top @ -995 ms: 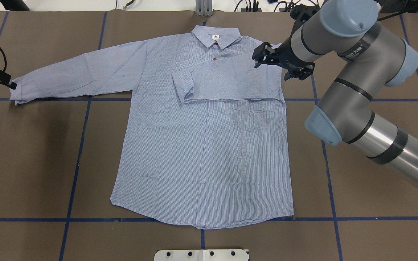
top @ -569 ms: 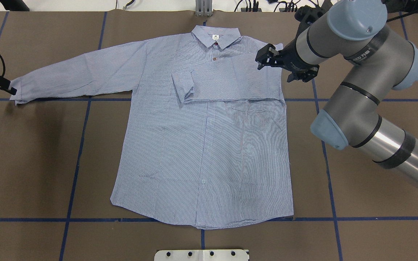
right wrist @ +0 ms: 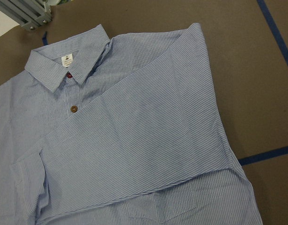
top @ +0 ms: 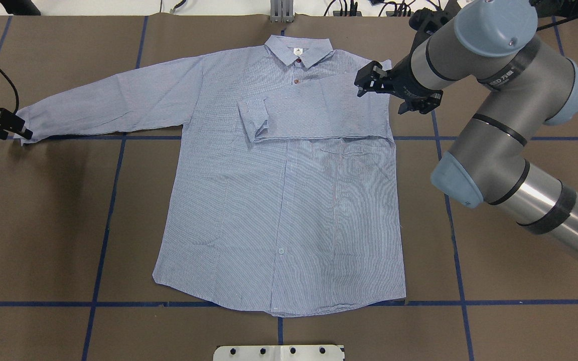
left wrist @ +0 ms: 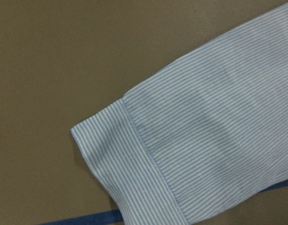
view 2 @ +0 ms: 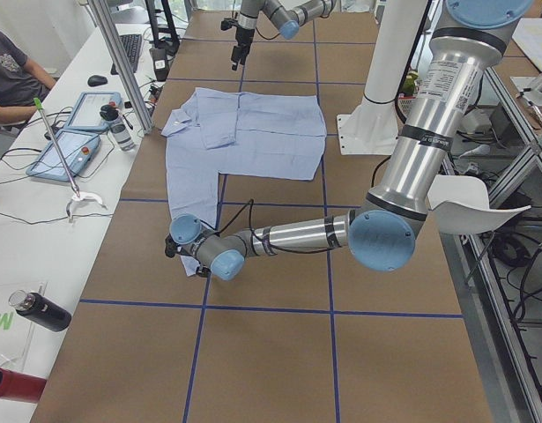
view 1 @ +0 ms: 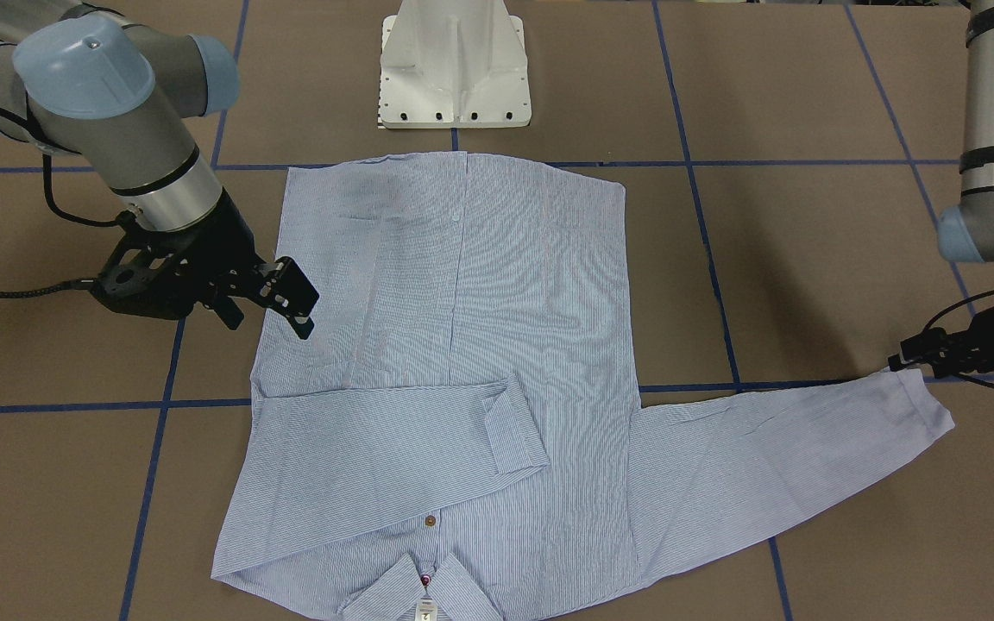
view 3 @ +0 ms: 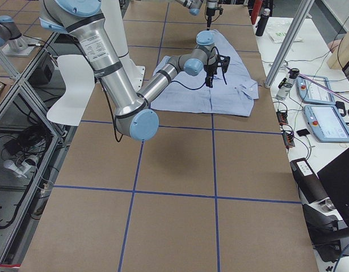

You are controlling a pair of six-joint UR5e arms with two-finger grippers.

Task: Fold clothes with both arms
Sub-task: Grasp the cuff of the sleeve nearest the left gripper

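Shirt (top: 279, 210) lies flat and front-up on the brown table (top: 43, 225), collar (top: 299, 50) at the far side from the robot. One sleeve (top: 319, 113) is folded across the chest; the other (top: 118, 100) stretches out toward the robot's left. The right gripper (top: 383, 99) hovers over the shoulder by the folded sleeve, jaws spread wide, holding nothing — the wrist view shows only loose cloth below it. The left gripper (top: 20, 131) sits at the end of the outstretched sleeve, its tip against the cuff (left wrist: 129, 173) — it is only starting to close and does not pinch the cloth yet; the cuff lies flat in the wrist view with no fingers showing.
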